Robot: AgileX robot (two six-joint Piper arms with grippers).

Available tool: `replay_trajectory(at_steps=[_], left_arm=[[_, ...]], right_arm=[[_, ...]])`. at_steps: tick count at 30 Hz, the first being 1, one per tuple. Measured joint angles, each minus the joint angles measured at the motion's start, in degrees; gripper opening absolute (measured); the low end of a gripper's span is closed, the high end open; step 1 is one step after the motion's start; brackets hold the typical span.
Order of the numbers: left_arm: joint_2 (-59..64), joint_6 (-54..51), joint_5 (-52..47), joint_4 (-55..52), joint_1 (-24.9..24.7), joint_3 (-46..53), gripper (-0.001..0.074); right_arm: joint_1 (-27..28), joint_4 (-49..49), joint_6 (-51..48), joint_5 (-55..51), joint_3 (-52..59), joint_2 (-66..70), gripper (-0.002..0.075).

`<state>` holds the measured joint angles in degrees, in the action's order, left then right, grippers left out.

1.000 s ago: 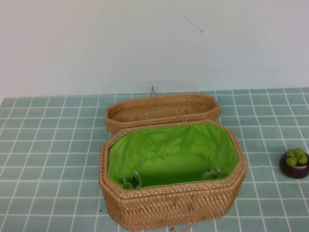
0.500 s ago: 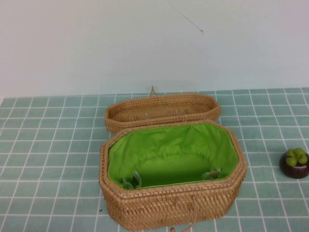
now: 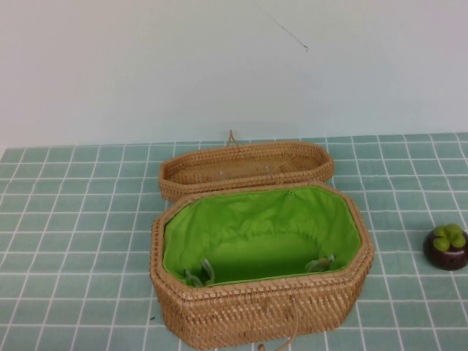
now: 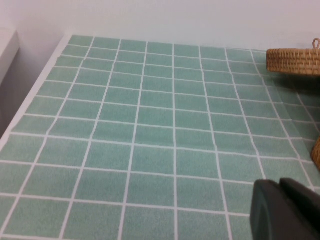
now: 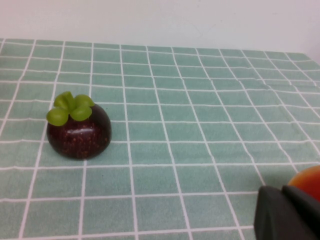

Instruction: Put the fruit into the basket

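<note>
The fruit (image 3: 446,247), a dark maroon mangosteen with a green leafy cap, sits on the table at the far right, apart from the basket. It also shows in the right wrist view (image 5: 78,131). The basket (image 3: 259,303), tan wicker with a bright green lining, stands open at the front centre with no fruit in it. Neither arm shows in the high view. My left gripper (image 4: 281,184) is shut and empty over the tiled cloth to the left of the basket. My right gripper (image 5: 284,190) is shut and empty, some way from the fruit.
The shallow wicker lid (image 3: 245,167) lies just behind the basket; its end shows in the left wrist view (image 4: 292,60). An orange-red round thing (image 5: 307,181) lies right behind my right gripper. A green tiled cloth (image 3: 73,219) covers the table.
</note>
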<state>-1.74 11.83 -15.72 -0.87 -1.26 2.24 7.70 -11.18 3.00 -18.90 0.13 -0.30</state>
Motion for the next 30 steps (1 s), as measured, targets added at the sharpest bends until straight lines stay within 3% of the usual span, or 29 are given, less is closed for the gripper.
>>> replay_trajectory(at_steps=[8, 18, 30], left_arm=[[0.00, 0.00, 0.00, 0.87, 0.00, 0.00, 0.0001], [0.00, 0.00, 0.00, 0.87, 0.00, 0.00, 0.0001], [0.11, 0.00, -0.10, 0.87, 0.00, 0.00, 0.0000]], right_arm=[[0.00, 0.00, 0.00, 4.27, 0.00, 0.00, -0.0002], [0.00, 0.58, 2.46, 28.54, 0.00, 0.00, -0.0002], [0.00, 3.02, 9.17, 41.59, -0.13, 0.00, -0.0002]])
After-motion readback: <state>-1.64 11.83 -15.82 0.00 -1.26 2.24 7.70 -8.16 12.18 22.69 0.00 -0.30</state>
